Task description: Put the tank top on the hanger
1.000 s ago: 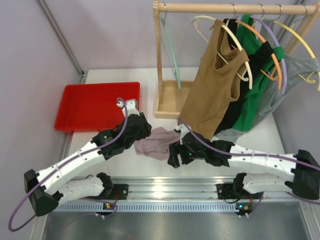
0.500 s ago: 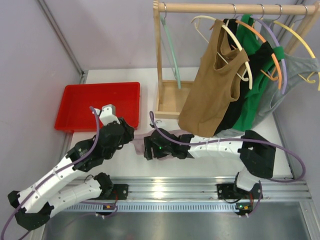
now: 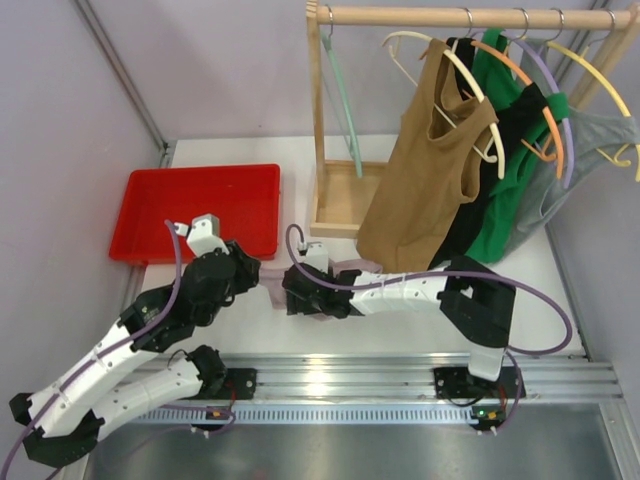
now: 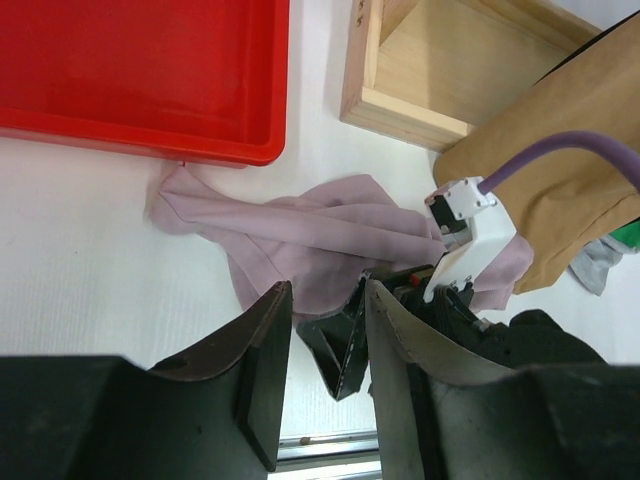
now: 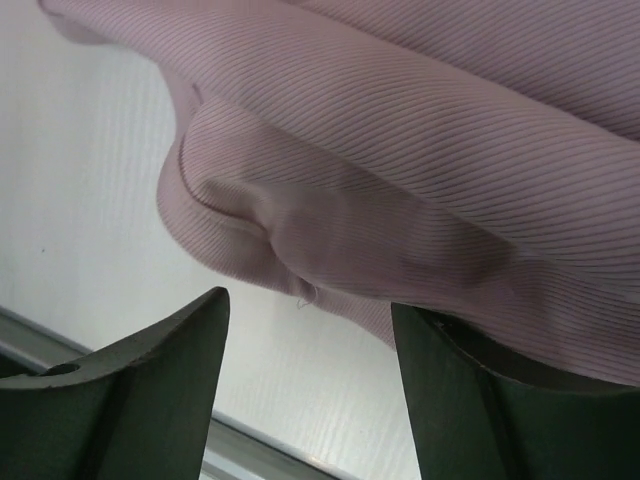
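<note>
Left fingers [image 4: 262, 380] stand a narrow gap apart with nothing between them, held over the table [image 4: 80, 270] just short of the tank top [image 4: 320, 230]. Right fingers [image 5: 140, 390] are spread wide and low over the table. A bulging fold of the tank top lies in the gap ahead of them. The cloth rests against one finger (the one on the right of the wrist view), but they are not clamped on it.

The tank top lies crumpled on the table. One corner is just beside the near rim of the red tray [image 4: 130, 60], and the other end is near the wooden base of the rack [image 4: 450, 70]. From above, the two arms cover most of it (only thin edges of the cloth show). The right arm is bent back across the table, so that its fingers come at the cloth from the right.

The hanger [image 3: 340, 100] hangs from the left end of the rail [image 3: 420, 15], just beside the rack's left post and well apart from the tank top. Further right on the rail hang a tan top [image 3: 430, 170] and other garments, each on its own hanger.
</note>
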You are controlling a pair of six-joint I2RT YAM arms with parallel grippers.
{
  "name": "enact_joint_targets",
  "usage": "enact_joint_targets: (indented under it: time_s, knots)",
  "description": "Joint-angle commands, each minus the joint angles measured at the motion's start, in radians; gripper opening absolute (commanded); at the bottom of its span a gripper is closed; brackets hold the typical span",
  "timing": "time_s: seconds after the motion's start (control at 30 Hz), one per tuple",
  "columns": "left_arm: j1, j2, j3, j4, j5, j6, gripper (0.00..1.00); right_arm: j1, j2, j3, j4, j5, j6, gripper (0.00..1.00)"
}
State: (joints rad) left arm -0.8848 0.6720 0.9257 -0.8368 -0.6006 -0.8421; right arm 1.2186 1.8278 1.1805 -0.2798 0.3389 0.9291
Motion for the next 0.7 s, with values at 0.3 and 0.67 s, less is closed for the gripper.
enact_joint_targets:
  time_s: [0.3,0.67]
  knots:
    - [0.004,-0.017,0.01,-0.015,-0.007,0.011,0.41,-0.059,0.021,0.033,-0.022,0.146,0.063,0.47]
    - [0.003,-0.017,-0.024,0.008,0.025,0.003,0.4,-0.073,-0.179,-0.05,-0.058,0.241,-0.012,0.0]
